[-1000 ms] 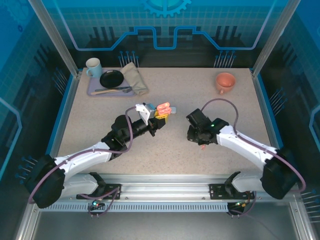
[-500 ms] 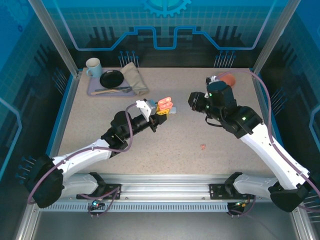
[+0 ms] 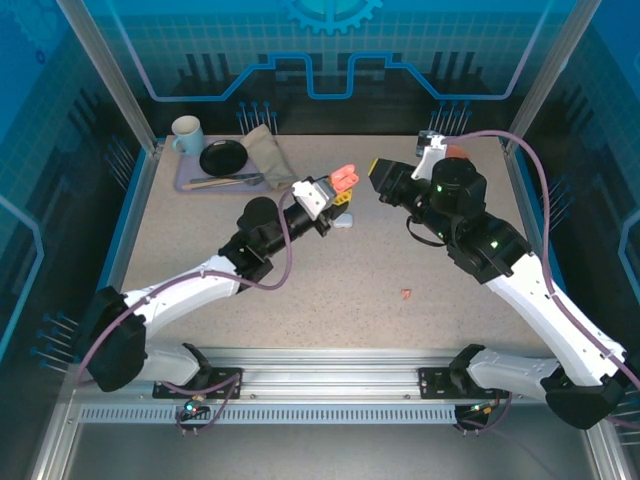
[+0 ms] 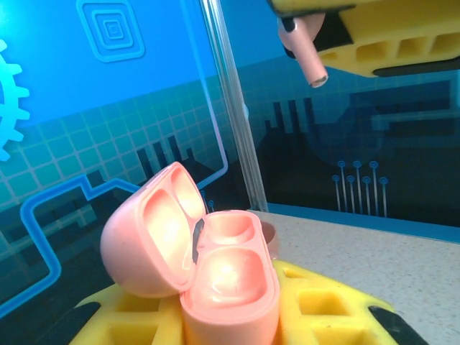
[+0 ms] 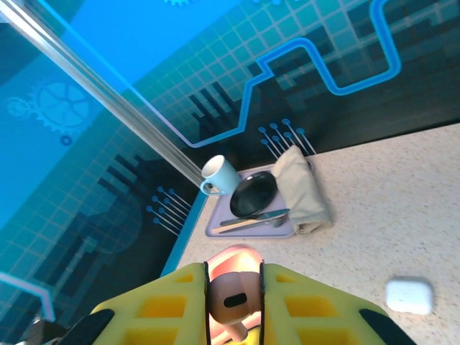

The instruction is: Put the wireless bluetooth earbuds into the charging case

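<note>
Above the surface [image 3: 300,300], your left hand [image 3: 340,193] clamps the open case [image 4: 215,277], sockets empty; right hand [image 5: 236,298] pinches a pink earbud [image 4: 309,57], unseated.

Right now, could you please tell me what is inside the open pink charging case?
Both wells of the pink charging case look empty, as do the lid's recesses. Its lower shell is hidden between the yellow fingers of the left gripper.

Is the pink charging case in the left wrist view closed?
No, the pink case has its lid swung open, showing two empty wells.
</note>
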`<action>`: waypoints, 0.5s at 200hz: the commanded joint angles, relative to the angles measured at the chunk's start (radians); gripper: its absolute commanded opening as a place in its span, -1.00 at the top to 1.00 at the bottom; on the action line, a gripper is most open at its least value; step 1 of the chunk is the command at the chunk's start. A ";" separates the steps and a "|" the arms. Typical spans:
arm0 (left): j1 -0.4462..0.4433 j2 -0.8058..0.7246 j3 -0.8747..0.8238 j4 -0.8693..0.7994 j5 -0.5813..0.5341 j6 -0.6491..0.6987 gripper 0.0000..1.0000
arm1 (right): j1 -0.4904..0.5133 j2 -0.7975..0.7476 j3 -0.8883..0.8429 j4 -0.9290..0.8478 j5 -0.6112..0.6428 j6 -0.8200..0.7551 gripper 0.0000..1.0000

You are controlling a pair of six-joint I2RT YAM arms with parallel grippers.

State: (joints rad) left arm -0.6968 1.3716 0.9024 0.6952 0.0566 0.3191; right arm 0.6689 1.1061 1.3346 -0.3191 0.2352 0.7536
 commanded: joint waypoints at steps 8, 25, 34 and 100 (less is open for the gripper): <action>-0.008 0.055 0.068 0.089 -0.064 0.052 1.00 | 0.047 -0.014 -0.062 0.211 0.022 -0.047 0.60; -0.007 0.077 0.086 0.111 -0.090 0.045 1.00 | 0.067 -0.017 -0.107 0.308 0.031 -0.066 0.60; -0.009 0.085 0.093 0.120 -0.101 0.041 1.00 | 0.078 -0.017 -0.128 0.350 0.039 -0.076 0.60; -0.008 0.101 0.124 0.132 -0.127 0.015 1.00 | 0.106 0.022 -0.198 0.499 0.139 -0.051 0.61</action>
State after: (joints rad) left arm -0.6968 1.4620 0.9852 0.7700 -0.0494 0.3405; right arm 0.7547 1.1130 1.1461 0.0662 0.3103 0.7055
